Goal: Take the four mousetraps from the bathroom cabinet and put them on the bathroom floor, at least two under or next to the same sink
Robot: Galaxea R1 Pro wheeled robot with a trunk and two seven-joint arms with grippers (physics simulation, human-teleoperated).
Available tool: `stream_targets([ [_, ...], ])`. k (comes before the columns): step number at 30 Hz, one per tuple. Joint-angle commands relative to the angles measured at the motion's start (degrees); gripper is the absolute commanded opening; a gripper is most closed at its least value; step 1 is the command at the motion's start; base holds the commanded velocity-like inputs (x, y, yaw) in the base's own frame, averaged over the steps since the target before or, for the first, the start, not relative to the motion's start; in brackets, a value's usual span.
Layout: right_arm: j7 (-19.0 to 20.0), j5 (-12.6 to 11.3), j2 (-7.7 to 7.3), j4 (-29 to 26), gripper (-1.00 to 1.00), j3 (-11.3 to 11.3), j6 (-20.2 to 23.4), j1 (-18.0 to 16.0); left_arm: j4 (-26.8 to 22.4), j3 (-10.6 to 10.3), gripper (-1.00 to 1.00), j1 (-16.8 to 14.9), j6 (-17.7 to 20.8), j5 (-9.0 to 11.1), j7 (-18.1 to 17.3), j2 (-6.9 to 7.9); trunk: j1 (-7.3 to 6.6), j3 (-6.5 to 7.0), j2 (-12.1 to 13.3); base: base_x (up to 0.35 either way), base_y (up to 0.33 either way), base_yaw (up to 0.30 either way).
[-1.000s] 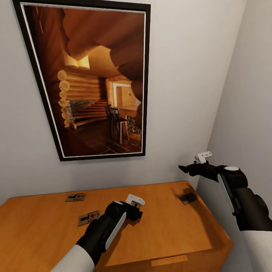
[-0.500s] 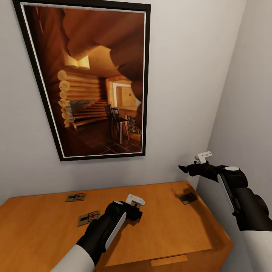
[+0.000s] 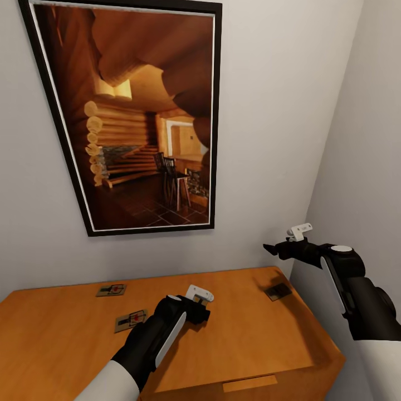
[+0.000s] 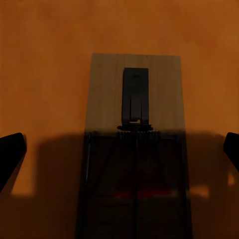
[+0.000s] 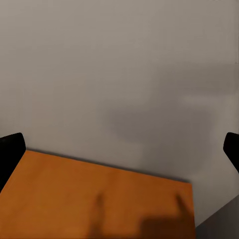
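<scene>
Three mousetraps lie on the orange cabinet top in the head view: one at the back left, one nearer left and a shadowed one at the back right. My left gripper points down at the middle of the top. In the left wrist view it stands open over another mousetrap, one black fingertip on each side and apart from the board. My right gripper hangs open in the air above the back-right trap, close to the wall. Its wrist view faces the wall and the cabinet's corner.
A large framed picture of a log-cabin room hangs on the grey wall behind the cabinet. A side wall closes in tight on the right, next to my right arm. A drawer handle shows on the cabinet's front.
My left gripper has sunk very slightly toward the cabinet top. The right arm and the mousetraps have not moved.
</scene>
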Motion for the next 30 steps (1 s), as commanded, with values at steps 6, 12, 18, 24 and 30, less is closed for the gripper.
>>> stream_targets([
  [6,0.5,0.4,0.00,-0.1,1.00,-0.1,0.2,0.0,1.0,0.0,1.00,0.0,0.2,1.1,0.2,0.00,0.02,-0.09,0.0,0.000,0.000,0.000],
  [12,0.5,0.3,0.00,-0.1,1.00,-0.1,0.2,-0.1,1.0,0.0,1.00,0.0,0.1,1.1,0.5,0.00,0.02,-0.09,0.0,0.000,0.000,0.000],
  [18,0.5,0.3,0.00,-0.1,1.00,-0.1,0.2,-0.1,1.0,0.0,-1.00,0.0,0.1,1.1,0.5,0.00,0.02,-0.09,0.0,0.000,0.000,0.000],
  [24,0.5,0.3,0.00,-0.1,1.00,-0.2,0.2,0.0,1.0,0.0,-1.00,0.0,0.1,1.1,0.4,0.00,0.02,-0.09,0.0,0.000,0.000,0.000],
  [30,0.5,0.3,0.00,-0.1,1.00,-0.2,0.2,-0.1,1.0,0.0,-1.00,0.0,0.1,1.2,0.4,0.00,0.02,-0.09,0.0,0.000,0.000,0.000],
])
